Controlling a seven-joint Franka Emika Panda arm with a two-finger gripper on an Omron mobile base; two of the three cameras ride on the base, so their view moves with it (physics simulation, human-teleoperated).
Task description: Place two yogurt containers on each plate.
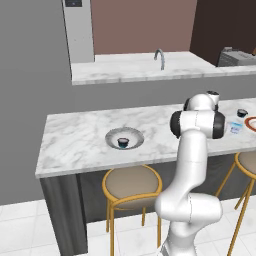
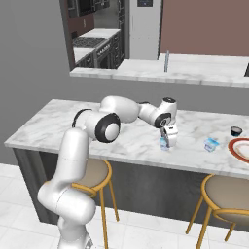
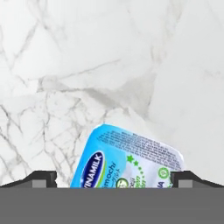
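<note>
My gripper [image 2: 167, 142] hangs low over the marble counter, open over a pale blue-and-white yogurt cup [image 2: 164, 144]. In the hand view that cup [image 3: 127, 159] sits tilted between the two fingertips [image 3: 44, 177], with the gripper [image 3: 113, 178] above it. A second pale cup [image 2: 211, 144] stands to the right, near the red-rimmed plate [image 2: 240, 149]. A dark cup [image 2: 236, 131] stands just behind that plate. The grey-white plate [image 1: 111, 134] lies to the left and holds the other dark cup [image 1: 123, 143].
Gold-framed bar stools [image 1: 132, 182] stand under the counter's front edge [image 1: 100, 170]. Behind the counter a grey wall rises to a pass-through with a second counter and a faucet [image 1: 160, 59]. My own arm [image 1: 192, 150] blocks part of the counter in the left base view.
</note>
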